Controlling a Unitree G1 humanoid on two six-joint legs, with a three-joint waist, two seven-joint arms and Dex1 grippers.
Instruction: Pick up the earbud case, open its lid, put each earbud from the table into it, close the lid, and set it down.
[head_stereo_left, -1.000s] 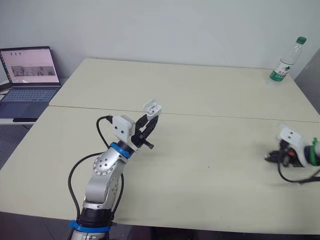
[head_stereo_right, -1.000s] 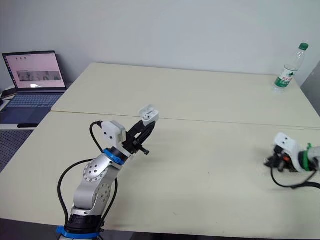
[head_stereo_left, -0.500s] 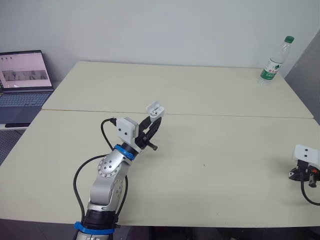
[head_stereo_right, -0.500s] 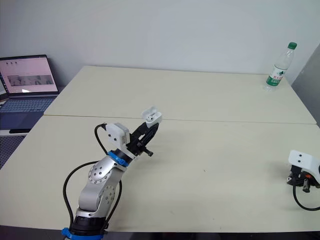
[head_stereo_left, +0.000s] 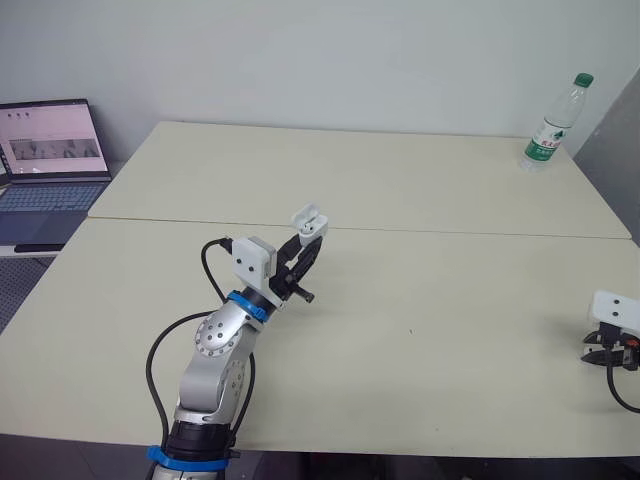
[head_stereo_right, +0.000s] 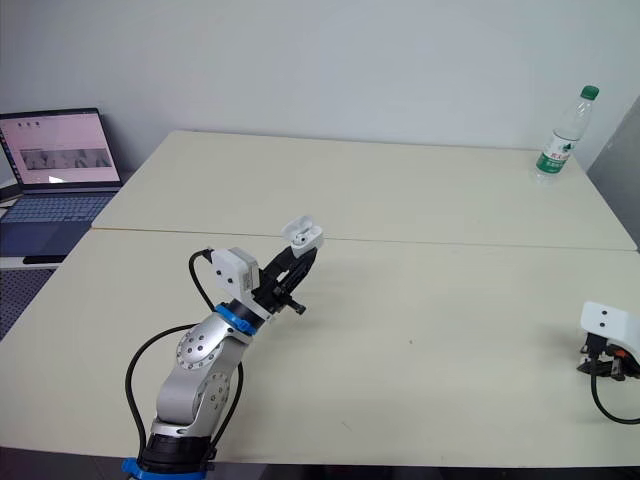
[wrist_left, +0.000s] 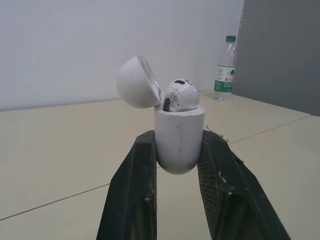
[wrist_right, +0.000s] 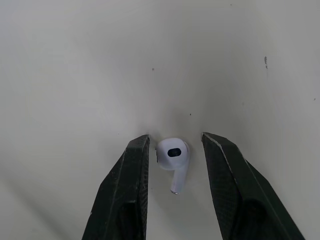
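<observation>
Left pincer (wrist_left: 177, 138) pinching the open earbud case (wrist_left: 178, 125), we keep the spread right pincer (wrist_right: 175, 136) centred astride the tabletop (wrist_right: 75, 60) earbud (wrist_right: 173, 156) and close gently.

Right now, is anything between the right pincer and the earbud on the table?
Nothing visible. The earbud lies on the table, right between the open fingers of the right pincer.

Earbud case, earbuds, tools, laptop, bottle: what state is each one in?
Earbud case: lid open, held above table.
First earbud: seated in the case.
Second earbud: lying loose on table.
Left tool: shut on earbud case.
Right tool: open, straddling second earbud.
Laptop: open, screen lit.
Bottle: upright, capped.
</observation>
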